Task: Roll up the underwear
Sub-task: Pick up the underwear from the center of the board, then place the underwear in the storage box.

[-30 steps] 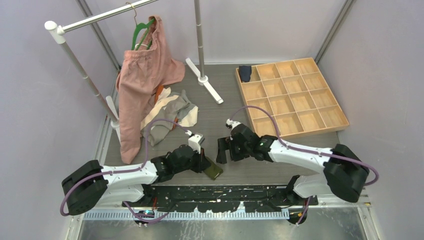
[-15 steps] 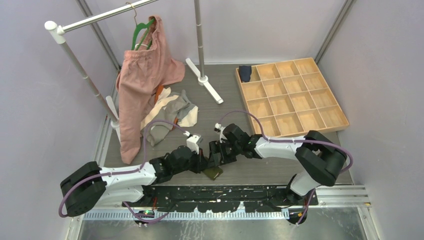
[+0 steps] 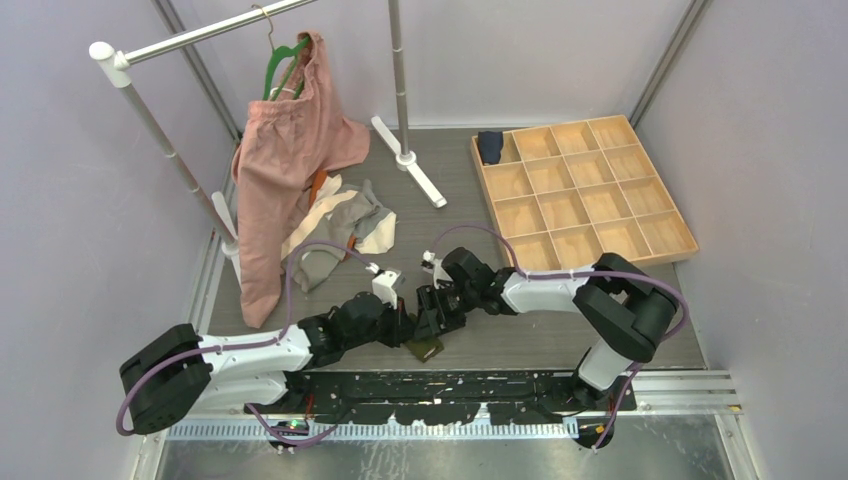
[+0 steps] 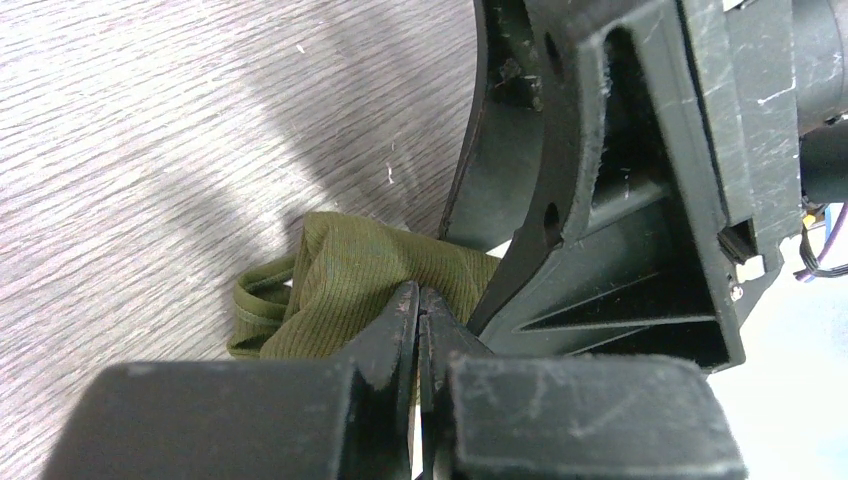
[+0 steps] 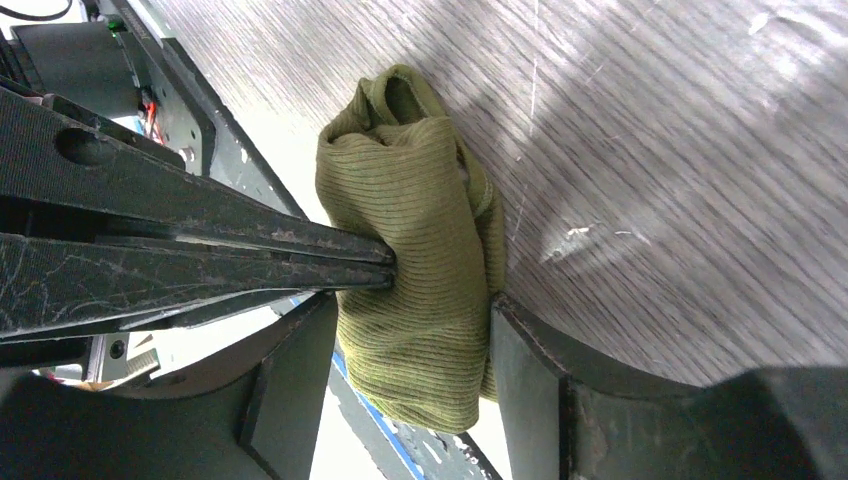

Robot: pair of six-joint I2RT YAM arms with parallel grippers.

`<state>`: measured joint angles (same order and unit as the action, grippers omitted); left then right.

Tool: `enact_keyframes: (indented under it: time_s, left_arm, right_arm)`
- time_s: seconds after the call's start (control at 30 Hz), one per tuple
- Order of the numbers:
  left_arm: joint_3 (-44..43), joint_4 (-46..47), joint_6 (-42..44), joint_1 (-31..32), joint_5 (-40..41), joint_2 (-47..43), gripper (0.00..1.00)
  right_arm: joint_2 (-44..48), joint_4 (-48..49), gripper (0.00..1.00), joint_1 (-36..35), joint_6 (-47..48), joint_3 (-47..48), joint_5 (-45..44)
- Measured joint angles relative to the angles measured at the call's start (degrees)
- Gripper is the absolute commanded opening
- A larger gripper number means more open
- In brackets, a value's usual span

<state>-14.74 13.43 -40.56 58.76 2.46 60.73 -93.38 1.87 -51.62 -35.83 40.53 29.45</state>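
Wooden tray point(image 3: 620, 240): there, beyond the fingers point(image 3: 430, 310) and off to their right, well apart, a grid of square compartments.
Pink garment point(image 3: 290, 170): hanging far beyond the fingers on their left, its lower end down at the table.
Green hanger point(image 3: 283, 62): hooked on the rail, topping the garment.
Clothes rail point(image 3: 200, 35): metal bar slanting far left; its white foot point(image 3: 420, 175) straight beyond the fingers.
Table point(image 3: 460, 210): grey wood-grain, right under the fingers.
Walls point(image 3: 100, 200): lilac, all round.

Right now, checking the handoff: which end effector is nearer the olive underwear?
Left. The left end effector is shut on the olive underwear, pinching a fold. The right end effector straddles it, jaws apart, a finger on each side.
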Motion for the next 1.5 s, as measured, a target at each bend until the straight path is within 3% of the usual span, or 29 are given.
enact_keyframes:
  time_s: [0.33,0.67,0.8,1.0,1.17,1.33,1.5]
  left_arm:
    - [0.00,-0.17,0.00,-0.02,0.17,0.00,0.01]
    - [0.00,-3.93,-3.13,0.11,1.70,-3.02,0.01]
    - [-0.63,-12.96,-5.97,0.26,6.32,-10.23,0.11]
    - [-3.76,-27.50,-9.92,0.26,15.10,-24.63,0.40]
    - [-3.98,-35.65,-11.34,0.26,18.67,-31.21,0.49]
    - [-3.85,-38.58,-12.46,0.26,19.39,-30.99,0.54]
    - [-2.32,-36.68,-13.81,0.26,17.22,-23.52,0.57]
  right_arm:
    - [-2.73,1.01,0.41,-0.02,-0.24,0.63,1.90]
    - [-4.22,6.05,0.01,-0.09,-1.84,-1.36,3.23]
    - [-3.96,7.87,0.01,-0.15,-2.27,-2.21,3.15]
    - [2.12,8.74,0.01,-0.66,-2.62,-6.05,-3.54]
    - [9.88,4.11,0.01,2.12,-0.90,-6.67,-12.26]
    - [17.35,-3.28,0.01,10.14,3.56,-2.86,-18.27]
    - [19.37,-7.37,0.01,19.85,9.51,6.43,-22.03]
